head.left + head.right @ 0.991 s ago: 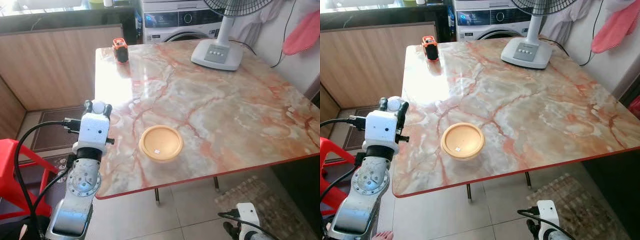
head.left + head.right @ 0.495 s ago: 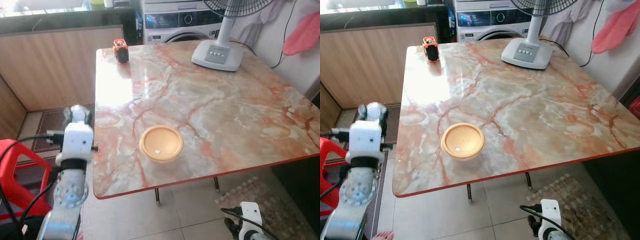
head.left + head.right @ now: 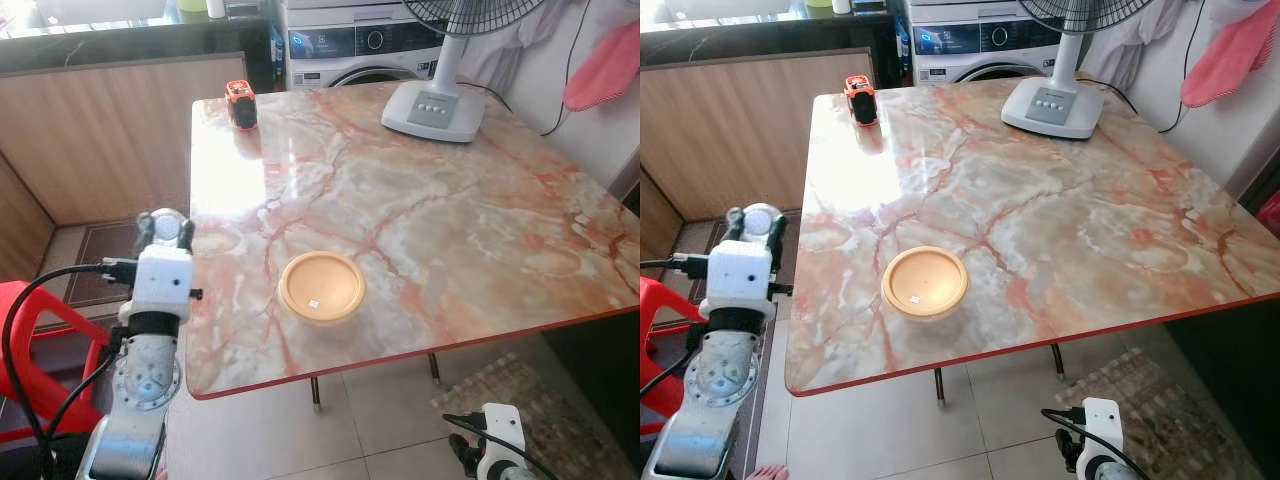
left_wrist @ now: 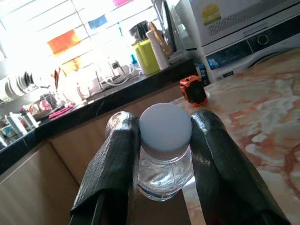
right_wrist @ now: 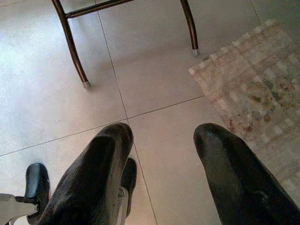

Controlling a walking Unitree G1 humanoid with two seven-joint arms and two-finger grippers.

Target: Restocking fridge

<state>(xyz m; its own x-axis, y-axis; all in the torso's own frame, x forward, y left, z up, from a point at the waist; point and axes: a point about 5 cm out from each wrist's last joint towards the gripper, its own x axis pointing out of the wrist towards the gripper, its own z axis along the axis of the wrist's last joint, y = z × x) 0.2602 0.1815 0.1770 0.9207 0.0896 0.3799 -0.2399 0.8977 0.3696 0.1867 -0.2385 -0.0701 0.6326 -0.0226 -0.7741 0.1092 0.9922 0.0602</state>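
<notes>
My left gripper is shut on a small clear bottle with a white cap, held upright. In the left eye view the left gripper is just off the left edge of the marble table, well above tabletop height. A round orange lidded container sits on the table near its front edge, to the right of that gripper. My right gripper hangs open low over the tiled floor, with nothing between its fingers.
A fan base stands at the table's far side and a small orange-black object at its far left corner. A washing machine is behind. A red stool is by my left arm. A rug and table legs are below.
My left arm with the bottle has moved left, from over the table's left edge to just outside it. The right arm has stayed low.
</notes>
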